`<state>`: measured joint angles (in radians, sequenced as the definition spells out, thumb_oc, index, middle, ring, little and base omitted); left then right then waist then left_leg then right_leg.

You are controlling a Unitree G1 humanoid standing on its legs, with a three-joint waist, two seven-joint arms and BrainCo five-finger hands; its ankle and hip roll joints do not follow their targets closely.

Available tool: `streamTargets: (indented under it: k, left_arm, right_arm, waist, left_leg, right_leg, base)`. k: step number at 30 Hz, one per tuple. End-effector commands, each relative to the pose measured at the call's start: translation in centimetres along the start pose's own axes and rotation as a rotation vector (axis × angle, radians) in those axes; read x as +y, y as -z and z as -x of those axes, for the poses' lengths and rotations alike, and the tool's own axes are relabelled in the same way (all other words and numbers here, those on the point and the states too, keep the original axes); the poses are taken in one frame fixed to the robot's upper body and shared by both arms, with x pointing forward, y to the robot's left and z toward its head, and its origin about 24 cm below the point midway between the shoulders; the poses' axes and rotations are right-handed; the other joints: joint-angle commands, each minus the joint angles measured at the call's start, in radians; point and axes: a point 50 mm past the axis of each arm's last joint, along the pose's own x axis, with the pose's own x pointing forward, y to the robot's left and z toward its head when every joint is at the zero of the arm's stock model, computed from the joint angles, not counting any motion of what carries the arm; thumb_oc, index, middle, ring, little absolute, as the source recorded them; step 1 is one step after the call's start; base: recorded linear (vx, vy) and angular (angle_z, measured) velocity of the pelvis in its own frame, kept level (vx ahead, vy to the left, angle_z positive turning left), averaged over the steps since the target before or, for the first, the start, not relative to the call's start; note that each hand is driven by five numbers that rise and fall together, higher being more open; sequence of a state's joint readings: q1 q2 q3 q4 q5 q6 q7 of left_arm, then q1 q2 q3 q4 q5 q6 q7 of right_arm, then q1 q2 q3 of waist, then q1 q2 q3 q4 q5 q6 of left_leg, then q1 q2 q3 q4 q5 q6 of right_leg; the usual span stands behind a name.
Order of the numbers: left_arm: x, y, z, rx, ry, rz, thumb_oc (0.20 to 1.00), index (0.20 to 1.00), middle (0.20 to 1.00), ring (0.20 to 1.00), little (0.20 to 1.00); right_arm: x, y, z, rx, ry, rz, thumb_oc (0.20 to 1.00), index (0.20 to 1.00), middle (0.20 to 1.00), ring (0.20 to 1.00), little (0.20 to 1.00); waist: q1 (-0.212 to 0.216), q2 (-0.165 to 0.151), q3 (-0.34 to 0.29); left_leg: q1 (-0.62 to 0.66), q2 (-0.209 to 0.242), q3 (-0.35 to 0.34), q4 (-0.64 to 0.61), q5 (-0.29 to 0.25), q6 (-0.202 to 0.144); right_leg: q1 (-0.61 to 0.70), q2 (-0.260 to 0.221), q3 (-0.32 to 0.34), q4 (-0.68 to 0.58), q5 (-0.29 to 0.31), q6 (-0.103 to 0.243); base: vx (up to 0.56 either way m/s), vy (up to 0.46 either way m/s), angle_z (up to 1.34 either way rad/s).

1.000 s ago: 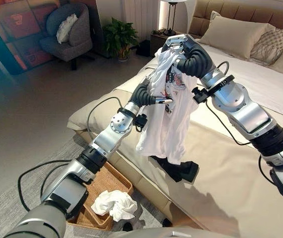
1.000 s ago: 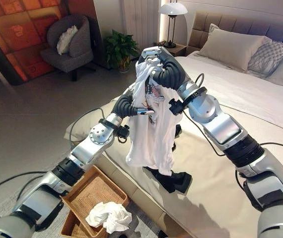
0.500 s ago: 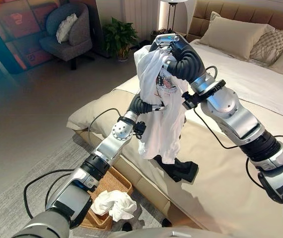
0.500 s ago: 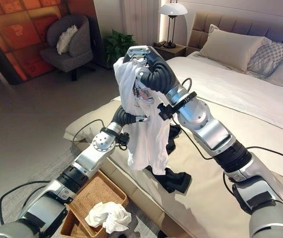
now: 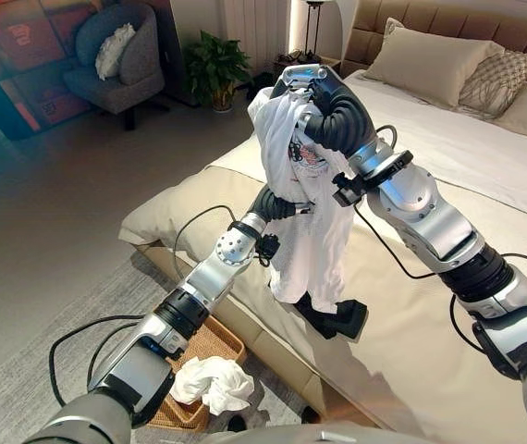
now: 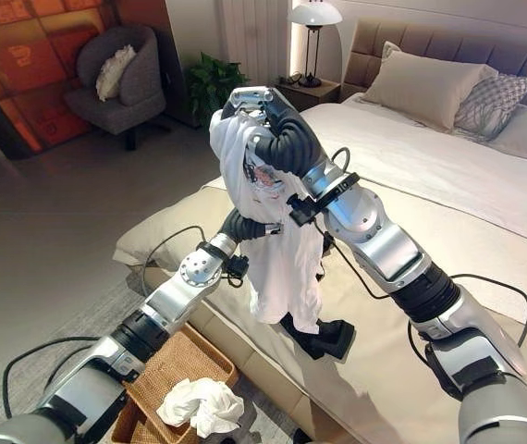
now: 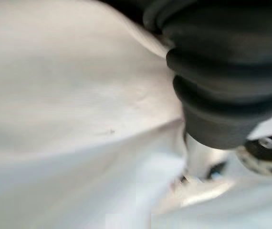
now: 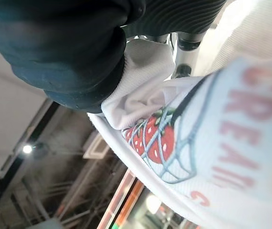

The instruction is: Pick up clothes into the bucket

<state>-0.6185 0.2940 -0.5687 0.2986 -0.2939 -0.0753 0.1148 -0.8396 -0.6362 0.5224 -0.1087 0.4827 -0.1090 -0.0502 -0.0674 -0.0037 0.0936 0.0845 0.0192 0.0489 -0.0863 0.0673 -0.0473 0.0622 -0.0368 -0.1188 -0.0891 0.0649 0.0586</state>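
- Compared with a second ago, the right robot hand [image 5: 312, 85] has kept the white shirt [image 5: 307, 217] at about the same height and place; the shirt's hem hangs clear above the mattress.
- The right robot hand is curled round the shirt's top, gripping it.
- The left robot hand [image 5: 278, 205] is buried in the shirt's middle; I cannot tell if its fingers are closed.
- This means the pick is done, I think. What remains is to bring the shirt down to the basket [image 5: 210, 344] on the floor beside the bed.
- Count: one white shirt in the air, one white cloth [image 5: 212, 383] already in the basket, one dark garment [image 5: 333, 317] on the bed, one basket.
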Motion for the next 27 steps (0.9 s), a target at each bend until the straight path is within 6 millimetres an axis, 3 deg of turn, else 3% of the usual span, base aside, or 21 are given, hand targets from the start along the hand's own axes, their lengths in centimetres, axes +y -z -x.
streamTargets:
  k: [1,12,13,14,15,16,27]
  left_arm:
    - [-0.9,-2.9,-1.7,-0.118,0.056,0.027,0.200,0.200,0.200,0.200,0.200]
    - [1.4,-2.6,-0.2,-0.138,-0.066,0.128,0.200,0.200,0.200,0.200,0.200]
    - [1.7,-2.4,0.0,-0.135,-0.082,0.144,0.200,0.200,0.200,0.200,0.200]
    - [2.0,-2.4,0.2,-0.138,-0.095,0.153,0.200,0.200,0.200,0.200,0.200]
    - [2.3,-2.1,0.5,-0.133,-0.113,0.168,0.200,0.200,0.200,0.200,0.200]
    - [2.3,-2.1,0.5,-0.133,-0.113,0.168,0.200,0.200,0.200,0.200,0.200]
    - [5.7,-1.5,3.6,-0.155,-0.247,0.334,0.200,0.200,0.200,0.200,0.200]
  right_arm:
    - [-1.0,-3.5,-1.2,-0.192,0.042,-0.062,0.200,0.200,0.200,0.200,0.200]
    - [-2.4,-1.3,0.8,-0.096,0.121,-0.046,0.203,0.203,0.203,0.203,0.203]
    - [-2.5,-1.0,1.2,-0.081,0.129,-0.054,0.485,0.485,0.485,0.485,0.485]
    - [-2.6,-0.8,1.5,-0.074,0.135,-0.054,0.539,0.539,0.539,0.539,0.539]
    - [-2.7,-0.6,1.8,-0.063,0.141,-0.054,0.947,0.947,0.947,0.947,0.947]
    - [-2.7,-0.6,1.8,-0.063,0.141,-0.054,1.000,1.000,1.000,1.000,1.000]
    - [-4.3,1.5,5.0,0.047,0.251,-0.090,1.000,1.000,1.000,1.000,1.000]
  waist:
    - [-0.002,-0.058,-0.040]
    - [0.007,-0.065,-0.037]
    - [0.007,-0.065,-0.036]
    - [0.008,-0.065,-0.036]
    - [0.009,-0.065,-0.036]
    - [0.008,-0.065,-0.037]
    - [0.014,-0.059,-0.040]
  left_leg:
    - [-0.019,-0.032,-0.065,0.099,-0.121,0.023]
    - [-0.018,-0.030,-0.074,0.099,-0.119,0.020]
    - [-0.017,-0.030,-0.075,0.098,-0.119,0.020]
    - [-0.017,-0.030,-0.075,0.099,-0.120,0.020]
    - [-0.016,-0.030,-0.076,0.098,-0.120,0.020]
    - [-0.016,-0.030,-0.076,0.098,-0.120,0.020]
    - [-0.006,-0.025,-0.074,0.091,-0.122,0.016]
  right_leg:
    - [-0.008,-0.094,-0.060,0.107,-0.065,0.079]
    - [-0.002,-0.096,-0.074,0.109,-0.070,0.075]
    - [0.000,-0.096,-0.075,0.109,-0.071,0.075]
    - [0.001,-0.096,-0.076,0.110,-0.073,0.075]
    - [0.001,-0.096,-0.078,0.111,-0.074,0.074]
    - [0.002,-0.096,-0.078,0.111,-0.074,0.074]
    - [0.008,-0.096,-0.079,0.109,-0.078,0.072]
  base:
    - [0.00,0.000,0.00]
    - [0.00,-0.001,0.01]
    - [0.00,0.000,0.00]
    - [0.00,0.000,0.00]
    - [0.00,0.000,0.00]
    - [0.00,0.000,0.00]
    - [0.00,0.000,0.00]
